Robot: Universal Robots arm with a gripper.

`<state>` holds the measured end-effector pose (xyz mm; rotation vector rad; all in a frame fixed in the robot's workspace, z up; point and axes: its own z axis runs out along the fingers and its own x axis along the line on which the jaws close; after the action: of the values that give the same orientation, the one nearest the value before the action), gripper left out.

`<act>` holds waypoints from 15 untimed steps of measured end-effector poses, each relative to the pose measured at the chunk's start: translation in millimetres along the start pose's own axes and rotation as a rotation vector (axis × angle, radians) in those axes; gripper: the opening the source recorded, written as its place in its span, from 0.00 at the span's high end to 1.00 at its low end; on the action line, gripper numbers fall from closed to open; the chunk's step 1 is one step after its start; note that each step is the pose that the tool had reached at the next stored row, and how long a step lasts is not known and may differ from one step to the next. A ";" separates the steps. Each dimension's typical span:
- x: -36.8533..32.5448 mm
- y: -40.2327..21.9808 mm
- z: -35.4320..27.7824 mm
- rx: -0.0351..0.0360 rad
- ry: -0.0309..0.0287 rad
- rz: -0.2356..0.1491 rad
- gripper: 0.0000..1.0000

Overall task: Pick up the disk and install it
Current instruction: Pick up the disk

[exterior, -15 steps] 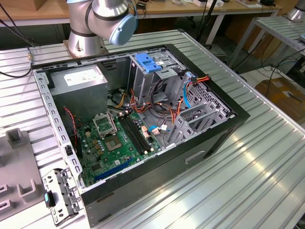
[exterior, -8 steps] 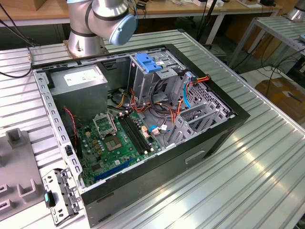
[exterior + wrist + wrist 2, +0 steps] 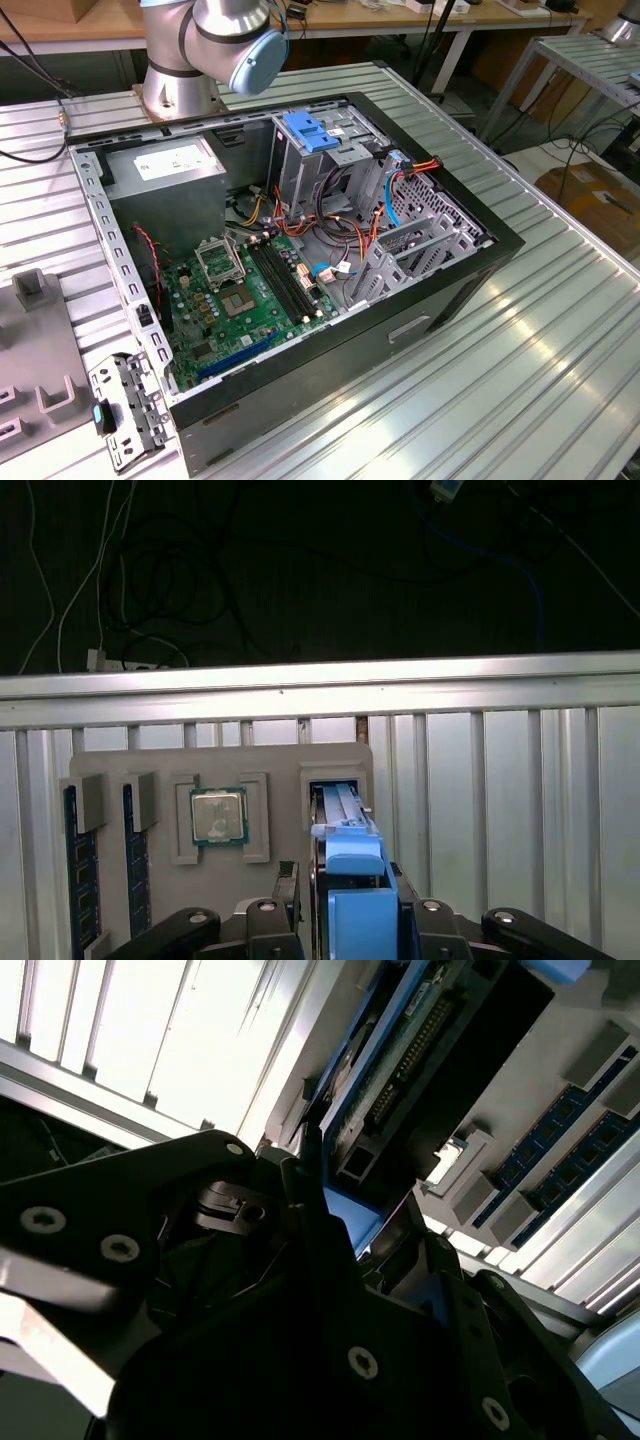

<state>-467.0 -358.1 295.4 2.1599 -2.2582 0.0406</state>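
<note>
In the first wrist view the disk [image 3: 343, 825] stands on edge in a slot of a grey holder tray [image 3: 330, 760], its bright blue carrier rails facing the camera. My gripper [image 3: 355, 912] sits around its near end, with one black finger [image 3: 288, 895] on each side, not yet shut on the disk. The second wrist view shows the disk [image 3: 405, 1050] from its circuit-board side, with the gripper [image 3: 362, 1242] around the blue rail end. The exterior view shows the open computer case [image 3: 460, 290] with its tall metal drive cage [image 3: 300, 175].
A processor chip [image 3: 218, 816] and memory sticks [image 3: 80, 865] lie in the same grey tray. The slatted metal table [image 3: 500, 780] ends at a rail with dark floor and cables beyond. In the case are the motherboard [image 3: 250, 290], a power supply [image 3: 170, 165] and a blue bracket [image 3: 310, 132] on top of the cage. The arm's base [image 3: 185, 60] stands behind the case.
</note>
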 end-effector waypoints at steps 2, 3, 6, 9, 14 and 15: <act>0.0 0.0 0.0 -0.0001 0.0001 0.000 0.55; 0.0 0.0 0.1 -0.0001 0.0000 0.000 0.55; 0.0 0.0 0.4 -0.0001 0.0001 0.000 0.63; 0.0 0.0 0.6 -0.0001 0.0001 0.000 0.63; 0.0 0.0 0.8 0.0000 0.0001 0.000 0.63; 0.0 0.0 0.9 0.0000 0.0001 0.000 0.63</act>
<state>-467.0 -358.1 294.5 2.1598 -2.2582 0.0407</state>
